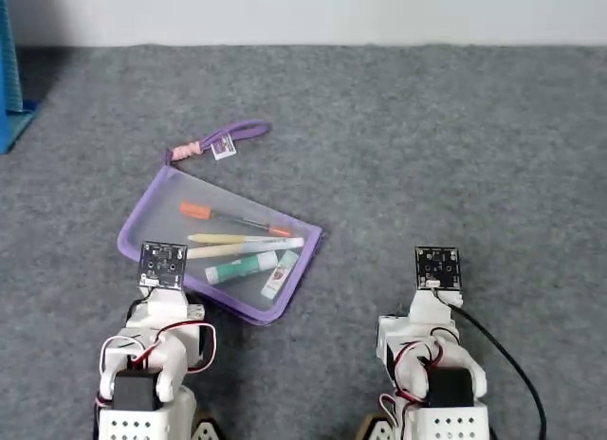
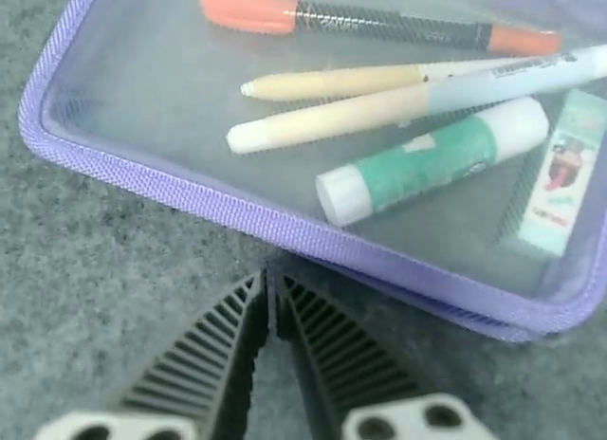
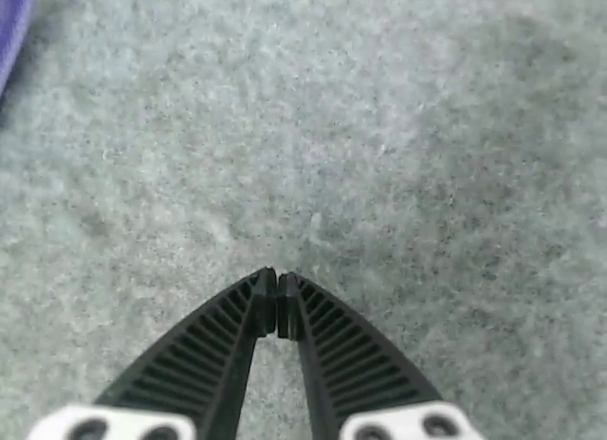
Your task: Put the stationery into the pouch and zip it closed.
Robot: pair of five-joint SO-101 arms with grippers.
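A clear pouch with purple trim (image 1: 156,205) (image 2: 171,186) lies on the grey carpet left of centre, its purple strap (image 1: 228,135) trailing off the far corner. Inside it lie an orange-capped pen (image 1: 232,218) (image 2: 379,25), a thin cream pen (image 2: 341,81), a cream and white marker (image 1: 245,247) (image 2: 408,102), a green glue stick (image 1: 242,267) (image 2: 427,161) and a small eraser (image 1: 280,274) (image 2: 560,174). My left gripper (image 2: 269,286) is shut and empty, just short of the pouch's near edge. My right gripper (image 3: 276,286) is shut over bare carpet, to the right of the pouch.
Grey carpet covers the whole table. A blue object (image 1: 11,70) stands at the far left edge, and a pale wall runs along the back. A sliver of the pouch's purple edge (image 3: 11,37) shows in the right wrist view.
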